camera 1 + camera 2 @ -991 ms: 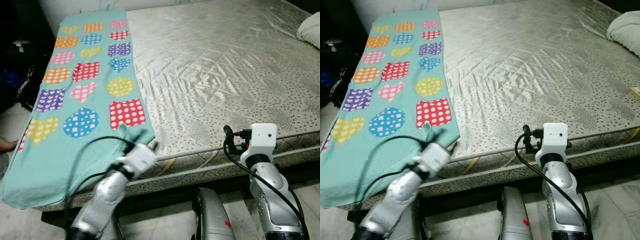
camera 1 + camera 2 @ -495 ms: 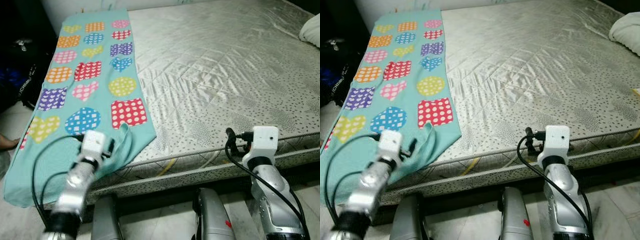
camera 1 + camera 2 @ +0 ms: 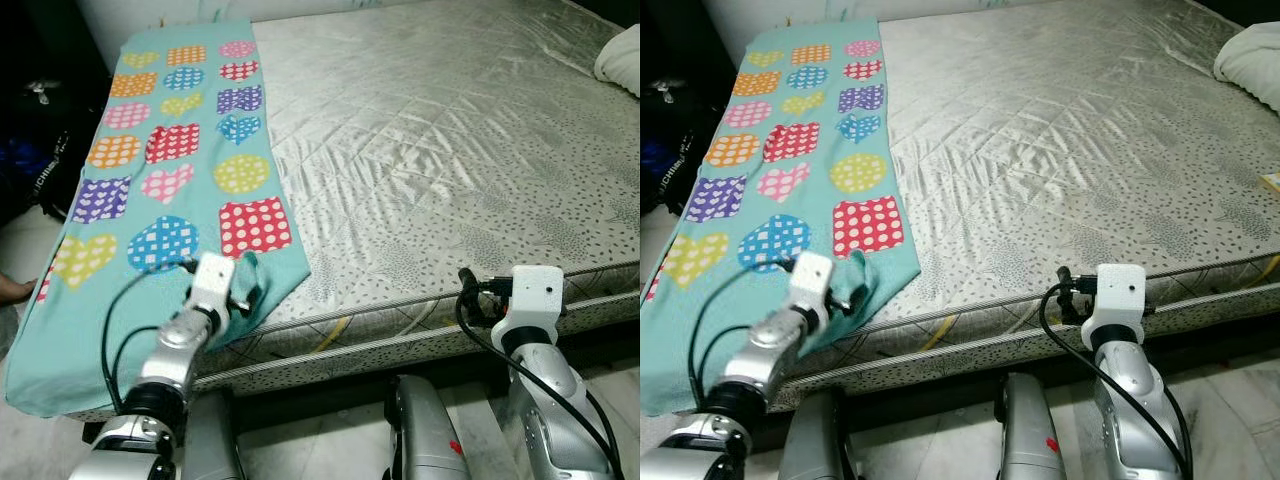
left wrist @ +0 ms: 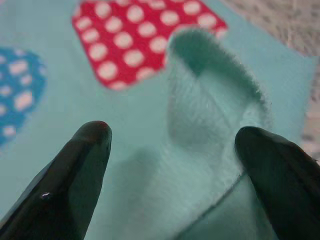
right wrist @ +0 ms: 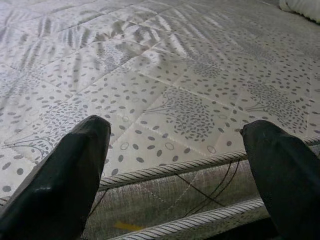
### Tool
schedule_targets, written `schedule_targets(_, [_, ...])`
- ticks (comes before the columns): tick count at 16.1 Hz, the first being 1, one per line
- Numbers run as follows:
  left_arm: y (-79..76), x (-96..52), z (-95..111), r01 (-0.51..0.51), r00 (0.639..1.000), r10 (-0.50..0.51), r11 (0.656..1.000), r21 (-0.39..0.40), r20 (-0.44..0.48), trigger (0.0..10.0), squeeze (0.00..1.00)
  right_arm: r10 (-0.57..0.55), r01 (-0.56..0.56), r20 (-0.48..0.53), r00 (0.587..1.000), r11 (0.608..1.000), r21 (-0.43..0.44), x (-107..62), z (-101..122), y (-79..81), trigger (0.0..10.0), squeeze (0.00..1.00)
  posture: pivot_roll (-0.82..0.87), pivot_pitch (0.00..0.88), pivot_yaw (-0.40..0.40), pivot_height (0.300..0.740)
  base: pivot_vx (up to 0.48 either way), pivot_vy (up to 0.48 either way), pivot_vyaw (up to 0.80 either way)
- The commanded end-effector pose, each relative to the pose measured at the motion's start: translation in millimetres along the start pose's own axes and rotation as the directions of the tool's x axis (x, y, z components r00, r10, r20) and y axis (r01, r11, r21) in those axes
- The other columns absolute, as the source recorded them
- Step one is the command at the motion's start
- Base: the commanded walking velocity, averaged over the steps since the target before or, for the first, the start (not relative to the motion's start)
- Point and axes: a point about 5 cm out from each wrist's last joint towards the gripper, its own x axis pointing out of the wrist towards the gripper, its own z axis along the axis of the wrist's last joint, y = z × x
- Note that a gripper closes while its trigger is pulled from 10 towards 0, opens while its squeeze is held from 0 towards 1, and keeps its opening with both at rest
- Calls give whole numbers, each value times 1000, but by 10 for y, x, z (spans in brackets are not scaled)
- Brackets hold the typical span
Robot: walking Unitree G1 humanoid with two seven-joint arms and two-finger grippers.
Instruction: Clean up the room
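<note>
Your left gripper [image 4: 172,165] has its jaws spread wide, gripping nothing, with a raised fold of the teal patterned blanket [image 3: 170,170] between the fingertips [image 4: 87,145]. That blanket lies along the mattress's [image 3: 450,140] left side, the fold at its near right corner. Your right gripper [image 5: 175,165] is also spread wide, hovering at the mattress's near edge, well apart from the blanket.

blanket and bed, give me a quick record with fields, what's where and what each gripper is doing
blanket: teal with dotted hearts and squares, lying flat along the bed's left side
fold: raised bunch of fabric at the blanket's near corner
left gripper: open, fingers either side of the fold
right gripper: open, over the mattress's near edge
mattress: bare, silver quilted
pillow: white, far right corner
</note>
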Motion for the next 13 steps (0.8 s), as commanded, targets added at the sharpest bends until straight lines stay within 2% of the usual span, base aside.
schedule_targets(1, [10,10,15,16,1000,-15,1000,16,-4,10000,565,12,-12,12,1000,1000,-2,-11,42,11,10000,0,-201,81,57,532,0,0,0])
schedule_targets(2, [-6,10,-2,21,1000,-21,1000,14,-13,10000,82,14,-14,12,1000,1000,-3,-10,45,11,10000,0,-202,82,55,532,0,0,0])
schedule_targets(3, [-47,13,-21,49,999,-48,999,15,-20,10000,0,17,-17,12,1000,1000,-2,-4,47,18,10000,0,-200,82,54,532,0,0,0])
schedule_targets(5, [-92,22,-54,85,995,-84,996,31,-50,10000,0,30,-30,13,999,1000,-2,-5,50,43,10000,0,-200,82,54,532,0,0,0])
schedule_targets(7, [-194,23,-43,165,986,-163,986,35,-45,2627,0,271,-273,31,962,957,95,-93,92,257,10000,0,-199,80,55,532,0,0,0])
schedule_targets(8, [-216,17,-58,178,983,-177,984,27,-45,0,0,401,-400,14,916,909,121,-169,75,366,10000,0,-201,80,58,532,0,0,0])
schedule_targets(9, [-251,4,-95,207,977,-205,978,20,-53,0,0,500,-494,-8,866,858,141,-258,40,427,10000,0,-201,80,58,532,0,0,0])
schedule_targets(12, [-261,2,-110,211,976,-210,977,20,-57,0,0,534,-524,-25,845,838,151,-292,12,435,10000,0,-201,80,58,532,0,0,0])
schedule_targets(13, [-270,-1,-121,217,975,-216,976,19,-59,0,0,570,-559,-32,821,815,154,-318,6,441,10000,0,-199,78,55,532,0,0,0])
